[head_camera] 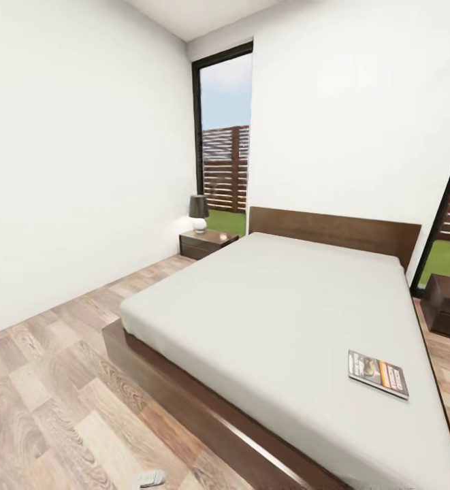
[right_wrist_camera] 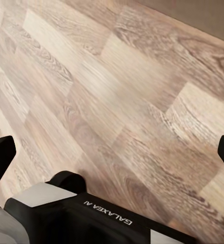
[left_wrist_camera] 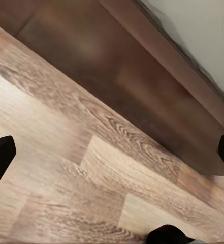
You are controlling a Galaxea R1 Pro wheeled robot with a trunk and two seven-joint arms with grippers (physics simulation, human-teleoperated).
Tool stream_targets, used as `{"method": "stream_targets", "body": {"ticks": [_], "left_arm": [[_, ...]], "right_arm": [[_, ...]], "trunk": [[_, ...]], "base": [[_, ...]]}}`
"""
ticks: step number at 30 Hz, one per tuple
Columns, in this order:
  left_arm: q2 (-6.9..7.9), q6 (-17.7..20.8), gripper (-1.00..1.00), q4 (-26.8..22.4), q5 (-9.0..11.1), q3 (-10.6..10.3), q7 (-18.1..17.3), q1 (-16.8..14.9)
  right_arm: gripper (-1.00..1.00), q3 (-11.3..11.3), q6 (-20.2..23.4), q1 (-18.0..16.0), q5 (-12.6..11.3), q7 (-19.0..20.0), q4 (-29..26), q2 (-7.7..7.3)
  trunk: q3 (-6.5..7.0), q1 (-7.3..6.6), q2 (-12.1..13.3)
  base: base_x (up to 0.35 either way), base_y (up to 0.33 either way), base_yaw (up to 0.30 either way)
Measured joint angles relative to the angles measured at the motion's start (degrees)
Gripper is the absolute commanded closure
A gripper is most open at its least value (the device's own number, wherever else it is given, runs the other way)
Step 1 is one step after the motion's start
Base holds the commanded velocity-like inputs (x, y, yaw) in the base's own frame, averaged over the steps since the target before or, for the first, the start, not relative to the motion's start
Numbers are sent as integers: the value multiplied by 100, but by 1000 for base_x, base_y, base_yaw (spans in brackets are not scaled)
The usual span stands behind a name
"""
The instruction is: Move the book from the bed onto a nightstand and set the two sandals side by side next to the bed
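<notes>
Wood-plank floor (head_camera: 54, 395) on the left, glossy dark nightstand (head_camera: 207, 242) with lamp (head_camera: 199, 213), then smooth white bed (head_camera: 272, 320), thin flat book (head_camera: 378, 373) near its right edge. Both tools spread wide, gripping nothing.

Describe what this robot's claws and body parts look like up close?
Each claw shows as two black fingertips at the picture's edges: the left claw and the right claw. In the right wrist view, a black robot part with grey panels carries white "GALAXEA AI" lettering. A small grey piece shows in the head view.
</notes>
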Motion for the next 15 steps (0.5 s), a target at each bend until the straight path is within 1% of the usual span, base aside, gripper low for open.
{"method": "stream_targets", "body": {"ticks": [15], "left_arm": [[0,1,-100,0,-4,0,0,0]], "right_arm": [[-100,0,1,0,1,0,0,0]], "trunk": [[50,0,0]], "base": [[0,0,-283]]}}
